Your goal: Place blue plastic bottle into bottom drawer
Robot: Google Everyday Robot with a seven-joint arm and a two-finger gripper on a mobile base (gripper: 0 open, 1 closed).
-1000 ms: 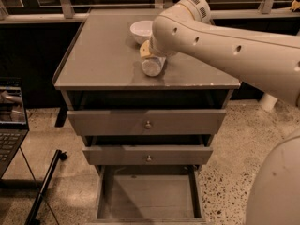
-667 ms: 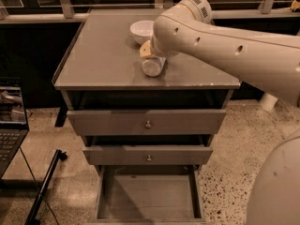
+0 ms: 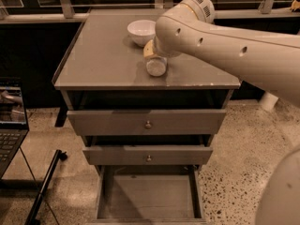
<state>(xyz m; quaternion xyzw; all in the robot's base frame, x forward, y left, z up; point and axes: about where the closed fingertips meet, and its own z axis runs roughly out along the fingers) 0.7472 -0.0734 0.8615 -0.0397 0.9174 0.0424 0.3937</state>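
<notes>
**No Lift Yet**

Found the blue plastic bottle [image 3: 156,66] on the cabinet top [image 3: 103,55], apparently on its side, just in front of the white bowl [image 3: 141,31] and shifted slightly from a second before. Saw no lift, so no progress towards the bottom drawer [image 3: 147,196], pulled open below. Could not tell whether the gripper [image 3: 153,54] had closed on anything. Sat right at the bottle, masked by the arm [image 3: 225,46].
</notes>
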